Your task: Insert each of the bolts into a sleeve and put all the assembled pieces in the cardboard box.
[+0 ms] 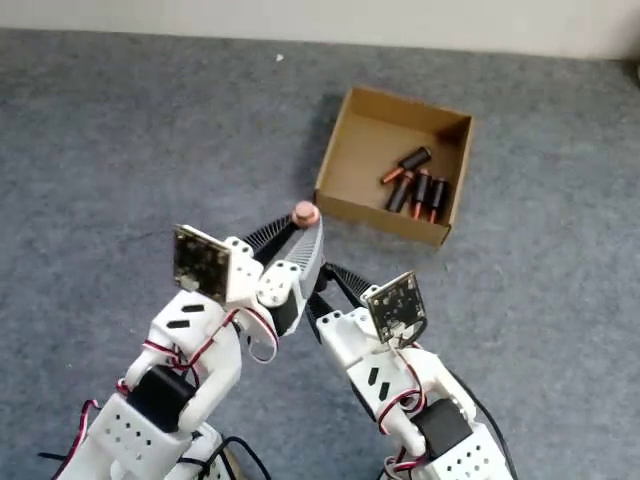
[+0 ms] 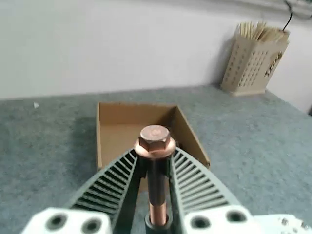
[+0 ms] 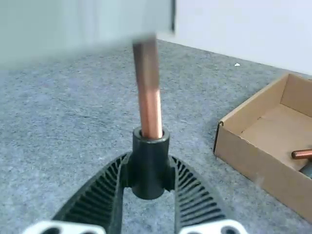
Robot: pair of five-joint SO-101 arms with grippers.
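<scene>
My left gripper point(image 2: 155, 157) is shut on a copper bolt point(image 2: 155, 142), hex head up, close in front of the cardboard box point(image 2: 109, 127). The bolt's shank point(image 3: 147, 97) runs down into a black sleeve point(image 3: 150, 163) that my right gripper point(image 3: 149, 171) is shut on from the sides. From above, the bolt head point(image 1: 305, 213) sits at the tip of the left gripper point(image 1: 301, 228), with the right gripper point(image 1: 320, 288) just below it. The box point(image 1: 345, 150) lies at the right rear and holds several assembled pieces point(image 1: 418, 188).
Both arms stand close together at the front, over a grey carpeted surface point(image 1: 150, 140). A beige perforated holder full of sticks point(image 2: 254, 61) stands against the white wall behind the box. Open floor spreads to the left of the box.
</scene>
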